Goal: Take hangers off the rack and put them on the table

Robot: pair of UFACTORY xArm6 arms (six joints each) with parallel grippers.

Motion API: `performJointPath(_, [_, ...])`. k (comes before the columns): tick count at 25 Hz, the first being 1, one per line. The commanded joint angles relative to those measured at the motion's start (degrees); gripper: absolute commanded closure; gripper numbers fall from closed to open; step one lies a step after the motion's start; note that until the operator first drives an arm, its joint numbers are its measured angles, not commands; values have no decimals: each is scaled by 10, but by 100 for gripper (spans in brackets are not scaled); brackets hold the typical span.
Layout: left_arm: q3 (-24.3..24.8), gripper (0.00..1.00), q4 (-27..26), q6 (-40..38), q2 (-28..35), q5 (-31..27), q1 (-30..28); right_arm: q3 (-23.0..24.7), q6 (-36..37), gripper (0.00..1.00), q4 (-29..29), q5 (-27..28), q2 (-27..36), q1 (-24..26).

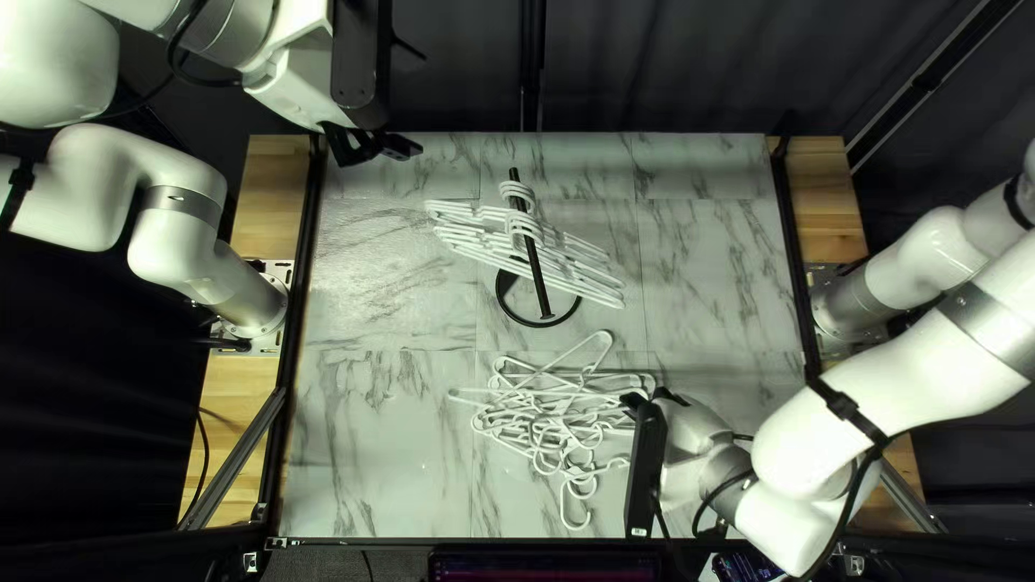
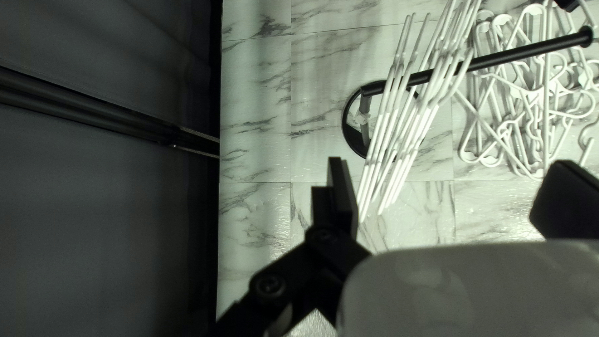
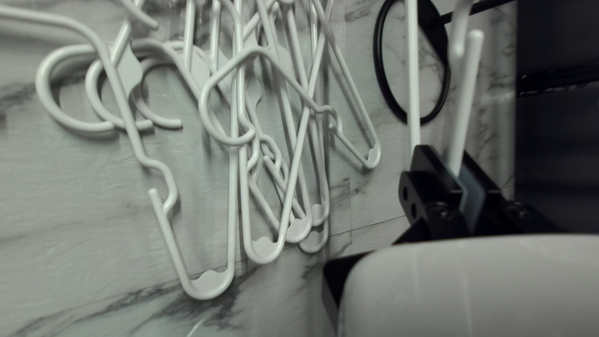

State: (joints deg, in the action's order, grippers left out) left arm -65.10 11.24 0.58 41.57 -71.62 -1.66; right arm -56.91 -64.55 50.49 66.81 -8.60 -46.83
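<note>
Table — hangers on rack, hangers in a pile, one in hand.
Row of hangers: hung on the rack. Right gripper: clenched on one white hanger, near the pile. Left gripper: fingers spread, empty. Handling, as judged: lower the held hanger flat, hook free of the tangle — release only once supported, then back out straight to avoid snagging.

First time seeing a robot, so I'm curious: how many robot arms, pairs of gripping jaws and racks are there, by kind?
White jointed robot arms: 2
Pairs of black gripping jaws (left open, right closed on a white plastic hanger): 2
Black metal rack on round base: 1
Total: 5
Hangers overlap too much to tally.
</note>
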Motion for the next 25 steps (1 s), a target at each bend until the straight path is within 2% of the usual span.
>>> performJointPath(1, [0,0,0,0,0,0,0,13,41,100,-21,-38,4,10])
performJointPath(10, [0,0,0,0,0,0,0,5,48,100,-27,-29,-5,9])
performJointPath(12, [0,0,0,0,0,0,0,-38,59,100,-41,24,-52,-4])
performJointPath(14, [0,0,0,0,0,0,0,-106,81,97,-63,116,-125,-18])
performJointPath(15, [0,0,0,0,0,0,0,-124,87,96,-68,140,-143,-22])
performJointPath(18, [0,0,0,0,0,0,0,-194,124,100,-71,222,-203,-31])
performJointPath(21, [0,0,0,0,0,0,0,-220,163,100,-70,234,-224,-29])
performJointPath(25, [0,0,0,0,0,0,0,-220,163,100,-70,234,-224,-29])
